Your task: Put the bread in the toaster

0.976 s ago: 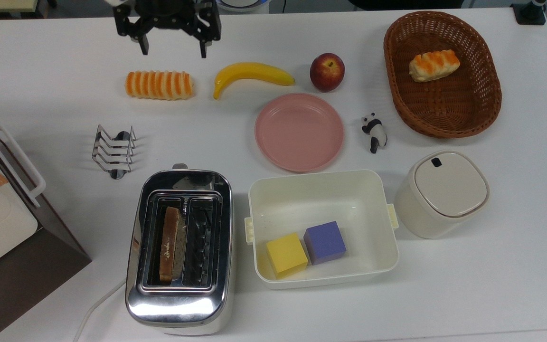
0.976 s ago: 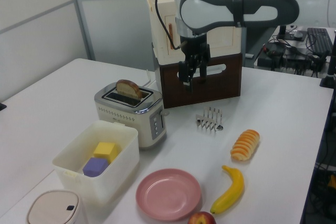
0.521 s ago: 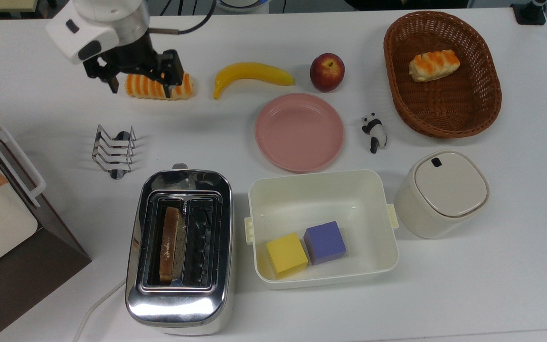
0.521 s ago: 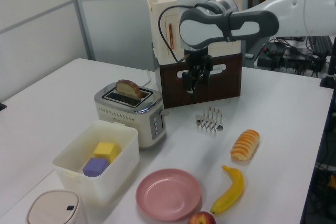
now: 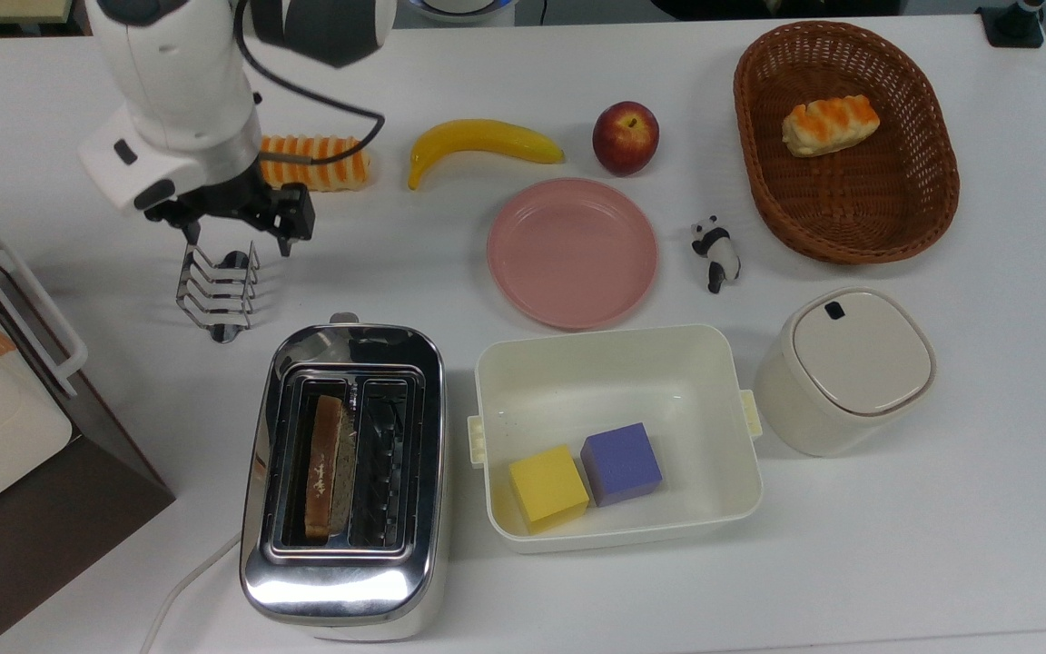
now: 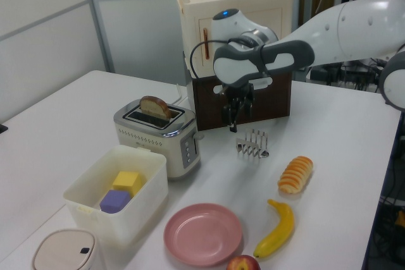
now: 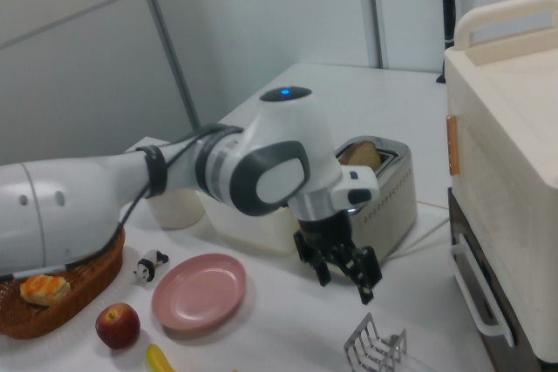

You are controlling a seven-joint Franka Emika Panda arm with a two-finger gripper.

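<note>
A brown bread slice (image 5: 327, 467) stands upright in the left slot of the chrome toaster (image 5: 341, 581) at the top view's lower left; its top pokes out of the slot. The same bread slice (image 6: 155, 105) and toaster (image 6: 166, 137) appear in the left view, and the toaster (image 7: 390, 189) holds the bread slice (image 7: 358, 156) in the right view too. My gripper (image 5: 238, 239) hangs open and empty above the wire toast rack (image 5: 216, 291), well away from the toaster. The left view has the gripper (image 6: 233, 118) just above the rack (image 6: 253, 144); the right view shows the gripper (image 7: 345, 281) with fingers spread.
A striped roll (image 5: 323, 163), banana (image 5: 484, 143), apple (image 5: 625, 137), pink plate (image 5: 573, 253) and panda figure (image 5: 715, 252) lie across the table. A basket (image 5: 850, 254) holds a pastry (image 5: 830, 124). A cream tub (image 5: 614, 336) holds two cubes. A lidded container (image 5: 850, 368) and a cabinet (image 5: 5, 427) flank them.
My arm has swung from the table's far edge, past the striped roll, to above the toast rack, downward in the top view. The gripper stays open. The bread and toaster have not moved.
</note>
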